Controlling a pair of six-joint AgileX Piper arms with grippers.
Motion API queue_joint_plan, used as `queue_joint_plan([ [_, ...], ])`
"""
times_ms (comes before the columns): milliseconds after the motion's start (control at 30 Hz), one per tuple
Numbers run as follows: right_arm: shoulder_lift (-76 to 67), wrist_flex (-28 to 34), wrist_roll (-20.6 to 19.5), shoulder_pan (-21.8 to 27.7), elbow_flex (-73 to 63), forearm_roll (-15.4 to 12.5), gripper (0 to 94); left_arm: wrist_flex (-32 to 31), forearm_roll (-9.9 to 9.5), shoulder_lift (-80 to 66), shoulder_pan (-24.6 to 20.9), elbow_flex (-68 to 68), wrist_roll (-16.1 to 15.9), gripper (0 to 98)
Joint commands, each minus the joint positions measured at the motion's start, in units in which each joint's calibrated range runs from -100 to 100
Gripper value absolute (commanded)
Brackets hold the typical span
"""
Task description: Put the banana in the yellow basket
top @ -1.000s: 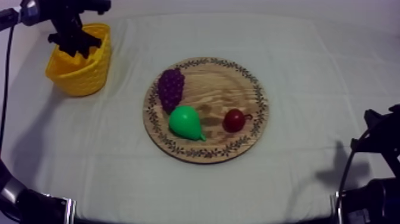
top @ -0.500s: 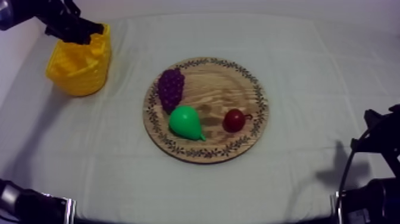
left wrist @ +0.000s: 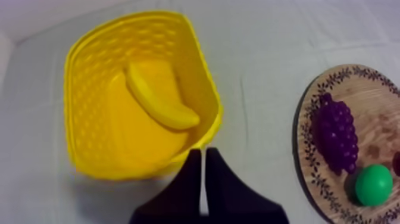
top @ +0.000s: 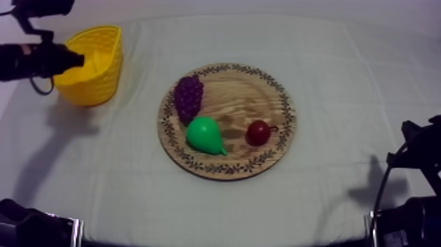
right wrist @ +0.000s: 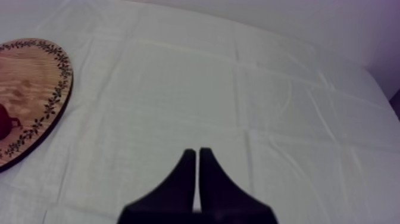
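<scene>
Left wrist view: curved yellow banana (left wrist: pixel 161 102) lies inside yellow latticed basket (left wrist: pixel 89 89). My left pincer (left wrist: pixel 202 156), right pincer (right wrist: pixel 197 152): narrow, empty.

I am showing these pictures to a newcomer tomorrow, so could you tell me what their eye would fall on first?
Most likely the bright yellow basket at the table's left side, with the banana lying inside it and the left gripper, fingers together, close by its rim. Next comes the round wooden board in the middle of the table, carrying the purple grapes, the green pear and the small red fruit.
</scene>
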Motion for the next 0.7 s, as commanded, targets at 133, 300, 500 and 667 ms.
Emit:
queue_joint_plan([
  [133,-0.02,-0.02,-0.01,0.0,-0.03,0.01,0.3,0.33,5.16,-26.56,-3.71,17.62,-5.48,0.2],
  [300,-0.02,-0.02,-0.03,0.0,-0.03,0.01,0.3,1.31,7.56,-38.86,-5.55,24.48,-8.58,0.1],
  [500,-0.02,-0.02,-0.04,0.0,-0.03,0.01,0.3,0.14,8.3,-50.83,-6.98,33.2,-9.79,0.1],
  [667,-0.02,-0.02,-0.03,0.0,-0.03,0.01,0.3,-0.08,7.85,-59.22,-6.66,40.27,-9.56,0.1],
])
